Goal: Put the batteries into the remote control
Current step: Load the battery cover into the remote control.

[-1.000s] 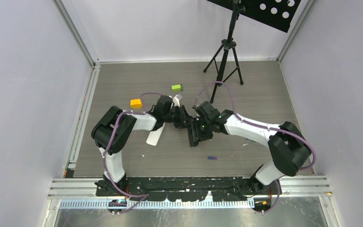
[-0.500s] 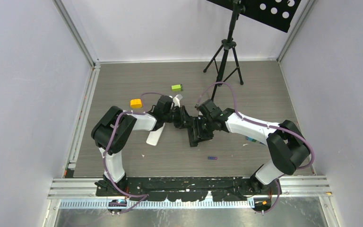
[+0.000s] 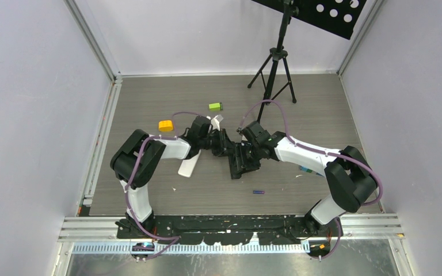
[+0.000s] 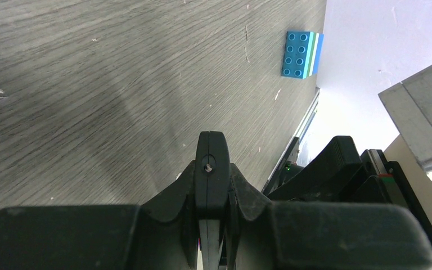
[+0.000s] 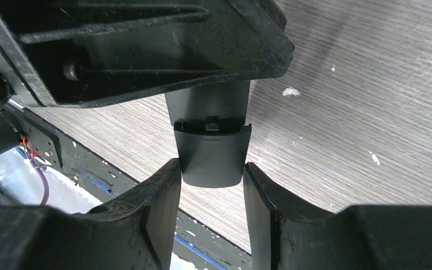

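Meeting near the middle of the table [image 3: 322, 115], the right gripper [image 5: 211, 169] pinches the end of the black remote control [image 5: 209, 149] between its fingers, the left gripper [image 4: 211, 166], fingers pressed together, sits just beside it at 10 o'clock, and a blue-purple battery [image 3: 258, 191] lies loose at the remote's 5 o'clock.

High rear overview, two close wrist views, shared tabletop [image 3: 149, 98]

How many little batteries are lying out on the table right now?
1. A blue-purple battery lies on the table near the front edge, a bit right of the middle. Others may be hidden under the arms.
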{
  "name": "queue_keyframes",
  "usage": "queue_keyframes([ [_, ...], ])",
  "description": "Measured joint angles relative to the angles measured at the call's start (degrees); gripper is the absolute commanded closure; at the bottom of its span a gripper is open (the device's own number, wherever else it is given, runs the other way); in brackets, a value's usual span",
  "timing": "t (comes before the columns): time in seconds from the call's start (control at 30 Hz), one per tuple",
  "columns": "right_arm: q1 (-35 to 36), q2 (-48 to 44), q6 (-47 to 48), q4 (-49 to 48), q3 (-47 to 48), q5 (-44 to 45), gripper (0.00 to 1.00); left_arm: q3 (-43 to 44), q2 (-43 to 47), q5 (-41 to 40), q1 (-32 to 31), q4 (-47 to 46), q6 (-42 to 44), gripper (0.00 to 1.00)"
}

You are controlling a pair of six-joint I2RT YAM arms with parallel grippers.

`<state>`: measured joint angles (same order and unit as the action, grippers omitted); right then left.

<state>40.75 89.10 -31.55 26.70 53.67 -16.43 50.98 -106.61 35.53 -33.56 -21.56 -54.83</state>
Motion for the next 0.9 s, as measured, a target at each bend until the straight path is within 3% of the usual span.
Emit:
queue_keyframes([
  [0.9,0.4,-2.9,0.2,2.1,-1.1,-1.6,0.56,0.8,0.2,-0.3,0.2,0.6,-0.7,1.0],
])
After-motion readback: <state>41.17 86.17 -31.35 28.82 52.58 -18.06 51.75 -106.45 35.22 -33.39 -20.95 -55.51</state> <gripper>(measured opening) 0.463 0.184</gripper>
